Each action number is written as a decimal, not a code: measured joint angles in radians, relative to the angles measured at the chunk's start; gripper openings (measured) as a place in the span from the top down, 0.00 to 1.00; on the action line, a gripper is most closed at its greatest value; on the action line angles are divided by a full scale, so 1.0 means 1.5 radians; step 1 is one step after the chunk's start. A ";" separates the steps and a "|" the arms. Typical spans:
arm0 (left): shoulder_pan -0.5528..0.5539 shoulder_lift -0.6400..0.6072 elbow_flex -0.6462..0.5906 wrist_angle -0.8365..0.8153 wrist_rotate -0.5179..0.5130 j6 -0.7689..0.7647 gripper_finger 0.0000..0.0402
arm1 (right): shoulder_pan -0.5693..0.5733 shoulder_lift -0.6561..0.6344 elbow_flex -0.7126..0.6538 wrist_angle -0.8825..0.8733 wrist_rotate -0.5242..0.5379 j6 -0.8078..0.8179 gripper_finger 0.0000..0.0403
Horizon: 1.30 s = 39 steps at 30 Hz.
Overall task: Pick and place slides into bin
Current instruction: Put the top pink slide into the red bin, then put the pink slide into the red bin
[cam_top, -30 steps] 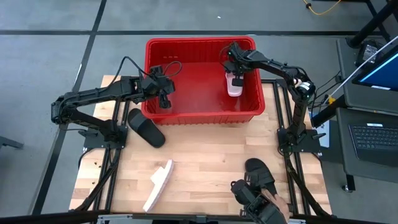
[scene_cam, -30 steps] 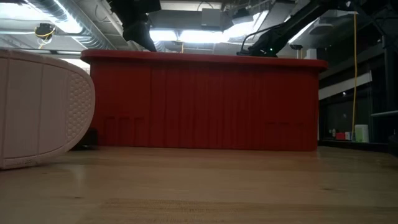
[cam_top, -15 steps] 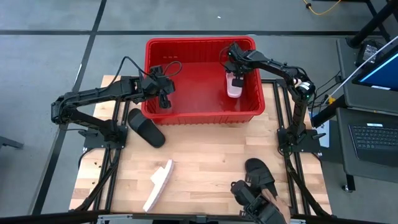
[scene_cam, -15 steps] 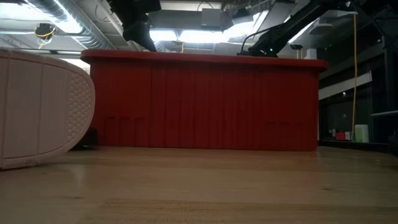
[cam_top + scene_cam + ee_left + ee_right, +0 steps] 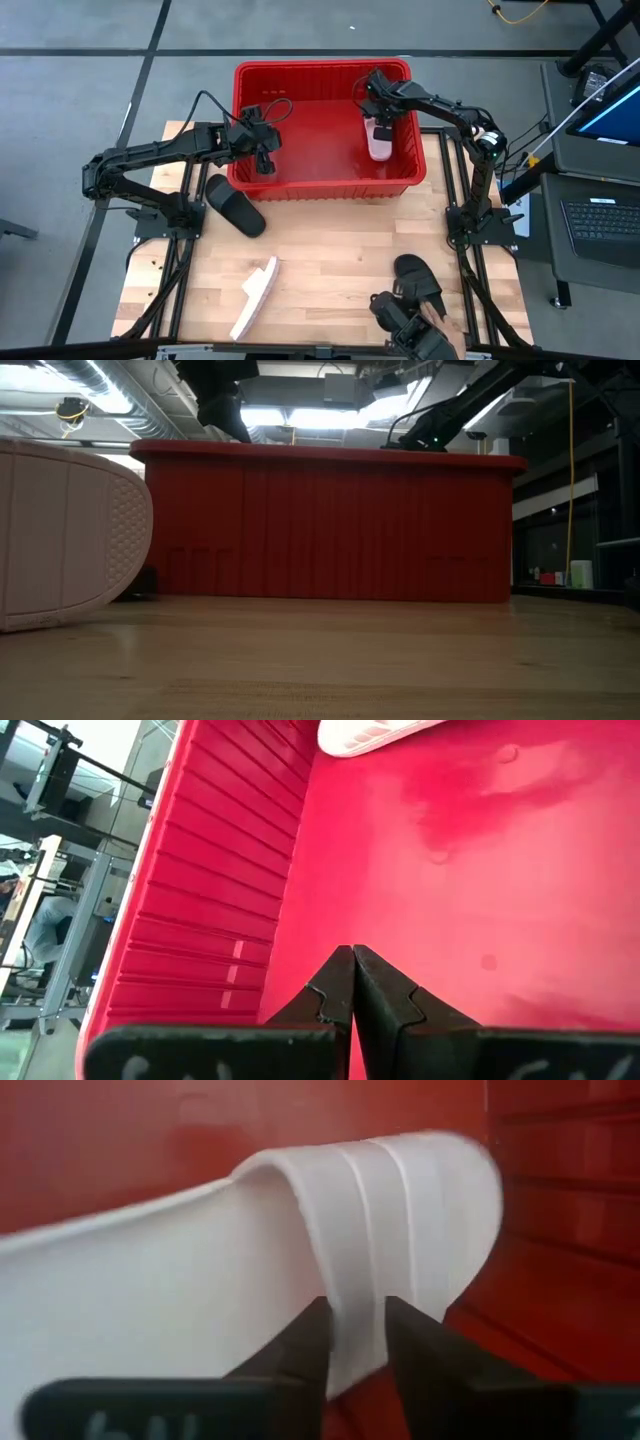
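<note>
The red bin point(image 5: 322, 185) stands at the table's far side. Inside it, on the right, a pale pink slide point(image 5: 378, 140) lies under my right gripper point(image 5: 376, 118). In the right wrist view the fingers point(image 5: 300, 1345) stand apart on either side of the slide's ribbed strap point(image 5: 400, 1200). My left gripper point(image 5: 262, 160) hovers shut over the bin's left part, above its bare floor point(image 5: 480, 870), touching nothing. On the table lie a black slide point(image 5: 235, 205), a pink slide point(image 5: 255, 297) on its edge, and another black slide point(image 5: 418, 280). My right gripper has the near edge of the pink slide's strap point(image 5: 355, 1335) between its two fingers, coming from above and slanting down. I cannot tell whether the fingers touch the strap. The slide is blurred in the wrist view, its sole toward the bin's floor.
A person's hand point(image 5: 440, 325) with a dark object shows at the table's near edge, beside the right black slide. In the low view the pink slide's sole point(image 5: 65, 535) fills the left, in front of the bin's wall point(image 5: 330, 525). Bare wood lies between the slides.
The pink slide under my right gripper has sunk a little inside the bin, toward its near wall. Both arms have kept their places.
</note>
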 joint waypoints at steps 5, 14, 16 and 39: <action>0.000 0.000 0.000 -0.002 0.000 0.000 1.00 | 0.000 0.000 0.000 -0.003 0.000 0.000 0.63; 0.000 0.000 0.000 -0.003 0.000 0.000 1.00 | 0.003 0.000 0.000 -0.017 0.000 0.002 0.54; 0.000 0.000 0.000 -0.003 0.000 0.000 1.00 | 0.003 0.000 0.000 -0.017 0.000 0.002 0.54; 0.000 0.000 0.000 -0.003 0.000 0.000 0.99 | 0.032 0.000 0.056 -0.056 0.000 0.038 0.54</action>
